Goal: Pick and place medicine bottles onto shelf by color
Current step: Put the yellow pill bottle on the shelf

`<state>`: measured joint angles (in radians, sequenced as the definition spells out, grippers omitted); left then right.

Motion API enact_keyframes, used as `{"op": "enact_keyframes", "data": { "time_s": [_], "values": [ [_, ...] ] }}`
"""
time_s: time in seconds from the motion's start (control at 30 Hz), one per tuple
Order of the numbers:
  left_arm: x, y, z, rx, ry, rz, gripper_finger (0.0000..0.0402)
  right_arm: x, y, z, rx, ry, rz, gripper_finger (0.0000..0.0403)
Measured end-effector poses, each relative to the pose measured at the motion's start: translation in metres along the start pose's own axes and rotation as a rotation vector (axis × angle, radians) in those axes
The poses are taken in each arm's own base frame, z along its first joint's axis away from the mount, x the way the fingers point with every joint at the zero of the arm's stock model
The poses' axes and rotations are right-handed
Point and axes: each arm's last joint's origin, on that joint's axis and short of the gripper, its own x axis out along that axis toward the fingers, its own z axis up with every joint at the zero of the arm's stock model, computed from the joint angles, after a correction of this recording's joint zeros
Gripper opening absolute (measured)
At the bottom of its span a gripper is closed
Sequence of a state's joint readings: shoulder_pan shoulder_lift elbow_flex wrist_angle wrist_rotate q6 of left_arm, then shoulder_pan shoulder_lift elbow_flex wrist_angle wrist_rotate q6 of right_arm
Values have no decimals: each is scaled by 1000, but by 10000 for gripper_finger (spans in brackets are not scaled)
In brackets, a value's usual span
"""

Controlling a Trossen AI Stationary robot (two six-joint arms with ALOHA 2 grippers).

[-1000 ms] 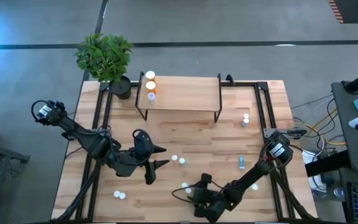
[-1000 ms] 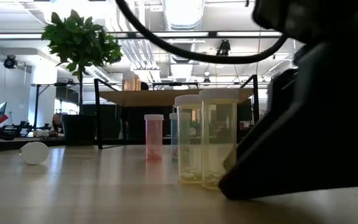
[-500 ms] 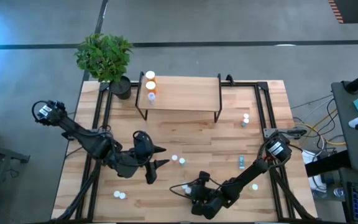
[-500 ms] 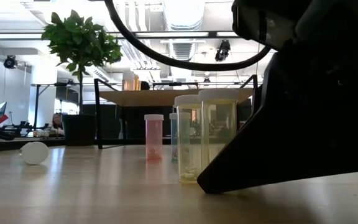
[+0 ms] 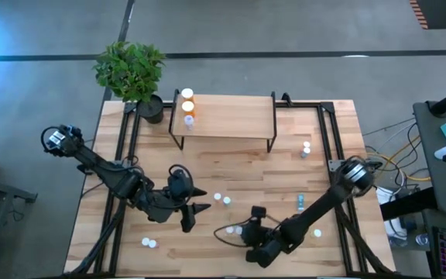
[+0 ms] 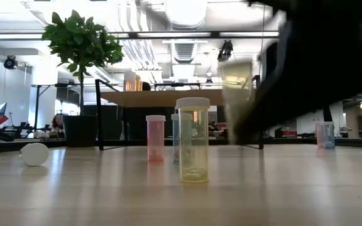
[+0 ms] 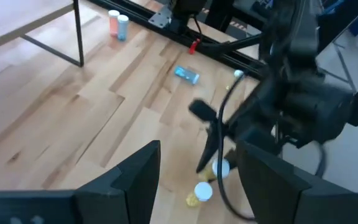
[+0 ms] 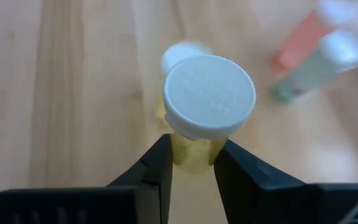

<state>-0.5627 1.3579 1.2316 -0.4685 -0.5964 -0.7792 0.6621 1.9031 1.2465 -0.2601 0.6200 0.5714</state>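
My right gripper [image 8: 191,152] is shut on a yellow bottle with a white cap [image 8: 210,93], held above the table's near middle [image 5: 241,229]. In the low view this bottle [image 6: 237,94] hangs in the air beside a second yellow bottle [image 6: 193,141], which stands on its base. A pink bottle [image 6: 156,137] and a blue-green one [image 6: 176,135] stand farther back. The shelf [image 5: 223,116] at the far side carries orange bottles [image 5: 186,101] at its left end. My left gripper [image 5: 196,200] waits open, left of centre. My right gripper pinches the yellow bottle's body [image 8: 194,146] just under the white cap, between its two fingers [image 8: 157,162]. The fingers come slanting down from above. The bottle is upright and lifted clear of the table.
A potted plant [image 5: 132,70] stands at the far left corner. More bottles stand near the left front [image 5: 148,242], at the centre [image 5: 221,199] and toward the right [image 5: 305,149]. One blue-green bottle [image 5: 300,203] lies on its side. Bare wood lies between the shelf and the arms.
My right gripper has risen and taken one yellow bottle up off the table, away from its neighbour, which stays standing where it was. The arm has also drawn slightly toward the table's right.
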Motion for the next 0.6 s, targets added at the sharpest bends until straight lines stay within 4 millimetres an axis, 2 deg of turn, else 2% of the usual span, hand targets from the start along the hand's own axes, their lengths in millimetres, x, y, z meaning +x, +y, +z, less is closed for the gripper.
{"op": "enact_keyframes", "data": {
  "time_s": [0.17, 0.43, 0.6],
  "values": [
    [13, -3, 2, 34, -47, -8, 193, -34, -32, 27, 11, 23, -8, 101],
    [66, -9, 0, 161, -160, -1, 193, -76, -87, 68, 167, -13, 34, 100],
    [88, -7, 2, 142, -225, -8, 194, -102, -104, 80, 226, -81, 60, 99]
  ]
}}
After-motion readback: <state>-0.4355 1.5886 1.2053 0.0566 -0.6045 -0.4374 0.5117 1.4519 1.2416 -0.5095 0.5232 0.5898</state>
